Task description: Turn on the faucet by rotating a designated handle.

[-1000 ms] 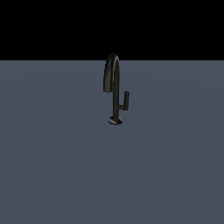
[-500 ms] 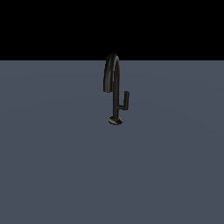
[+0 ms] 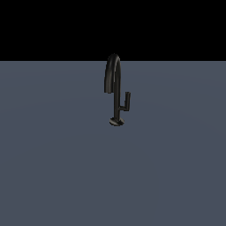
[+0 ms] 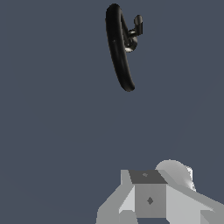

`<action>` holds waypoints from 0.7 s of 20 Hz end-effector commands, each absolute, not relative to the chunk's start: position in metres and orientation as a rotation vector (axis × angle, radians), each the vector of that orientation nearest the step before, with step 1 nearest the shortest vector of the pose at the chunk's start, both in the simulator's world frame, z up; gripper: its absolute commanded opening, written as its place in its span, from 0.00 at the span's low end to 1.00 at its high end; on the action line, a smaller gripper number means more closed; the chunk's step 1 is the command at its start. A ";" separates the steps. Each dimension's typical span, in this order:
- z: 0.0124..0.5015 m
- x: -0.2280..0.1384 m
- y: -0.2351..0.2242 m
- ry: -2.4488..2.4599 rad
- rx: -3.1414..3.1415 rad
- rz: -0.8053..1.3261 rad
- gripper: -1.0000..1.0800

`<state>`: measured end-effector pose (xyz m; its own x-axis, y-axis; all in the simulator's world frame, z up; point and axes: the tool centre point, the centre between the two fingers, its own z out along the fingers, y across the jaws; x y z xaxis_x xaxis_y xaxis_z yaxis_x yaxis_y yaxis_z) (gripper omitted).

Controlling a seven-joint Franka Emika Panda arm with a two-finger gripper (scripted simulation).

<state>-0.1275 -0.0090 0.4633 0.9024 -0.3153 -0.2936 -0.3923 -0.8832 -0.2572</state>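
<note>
Unmarked black faucet (image 3: pixel 115 92), handle (image 3: pixel 126 100) upright; fingers' opening impossible to tell.

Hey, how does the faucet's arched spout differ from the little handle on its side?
The spout is tall and curves over in an arch; the handle is short and bent in an L shape with an upright bar. The spout looks thicker; the handle is thinner. The spout bends toward the exterior view's left of the stem, while the handle sticks out toward that view's right. Both are black and belong to the same faucet.
</note>
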 end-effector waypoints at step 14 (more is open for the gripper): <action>0.414 -0.035 -0.029 0.804 -2.390 0.601 0.00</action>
<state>-0.0438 -0.0265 0.4198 0.7440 -0.4045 -0.5318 -0.6262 -0.6999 -0.3436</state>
